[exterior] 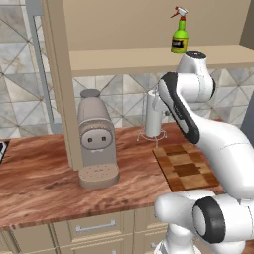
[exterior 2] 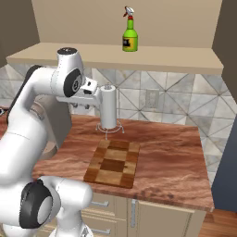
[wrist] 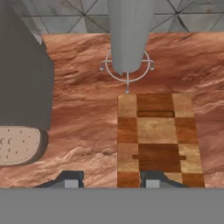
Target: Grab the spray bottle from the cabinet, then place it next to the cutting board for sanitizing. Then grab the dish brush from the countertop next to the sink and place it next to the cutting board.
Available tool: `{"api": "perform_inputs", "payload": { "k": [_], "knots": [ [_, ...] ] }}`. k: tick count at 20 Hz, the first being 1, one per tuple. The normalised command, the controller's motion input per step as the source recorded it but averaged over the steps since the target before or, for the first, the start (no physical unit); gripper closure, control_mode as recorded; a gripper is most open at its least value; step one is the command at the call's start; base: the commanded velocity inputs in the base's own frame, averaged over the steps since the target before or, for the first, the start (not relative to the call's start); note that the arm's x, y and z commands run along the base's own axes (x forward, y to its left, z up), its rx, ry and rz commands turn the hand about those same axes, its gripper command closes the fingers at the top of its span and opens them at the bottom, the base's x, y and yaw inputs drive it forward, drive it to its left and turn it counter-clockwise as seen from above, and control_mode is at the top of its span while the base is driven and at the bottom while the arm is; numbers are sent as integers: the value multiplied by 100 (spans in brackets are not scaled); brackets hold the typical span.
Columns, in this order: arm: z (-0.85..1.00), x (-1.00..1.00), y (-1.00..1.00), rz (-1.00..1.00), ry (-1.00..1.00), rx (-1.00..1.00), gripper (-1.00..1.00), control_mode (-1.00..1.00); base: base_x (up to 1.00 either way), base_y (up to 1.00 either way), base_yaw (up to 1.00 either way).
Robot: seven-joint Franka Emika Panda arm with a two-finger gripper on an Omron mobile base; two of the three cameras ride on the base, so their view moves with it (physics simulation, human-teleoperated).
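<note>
spray bottle point(exterior: 180, 35) stands upright on the open cabinet's shelf point(exterior: 149, 59), untouched, well above the surface point(exterior: 44, 173). cutting board point(exterior 2: 113, 163) lies flat on the surface, just in front of the paper towel roll point(exterior 2: 109, 111) on its wire stand. coffee machine point(exterior: 95, 144) sits left of the board, apart from it. pincer point(wrist: 111, 180) hangs over the near edge of the board, tips partly spread with nothing between them, pointing down at the surface. arm is folded high, wrist level with the towel roll.
</note>
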Motion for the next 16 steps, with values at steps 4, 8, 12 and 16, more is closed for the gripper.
{"api": "perform_inputs", "payload": {
  "k": [4, 8, 12, 16],
  "knots": [
    [0, -39, 0, 0, -5, 0, -100, -100, 0, 0, 0],
    [3, -82, 0, 0, -21, -2, -100, -100, 0, 0, 0],
    [58, -79, -1, 0, -44, -4, -100, -100, 0, 0, 0],
    [75, -63, -11, 0, -42, -1, -100, -100, 0, 0, 0]
  ]
}}
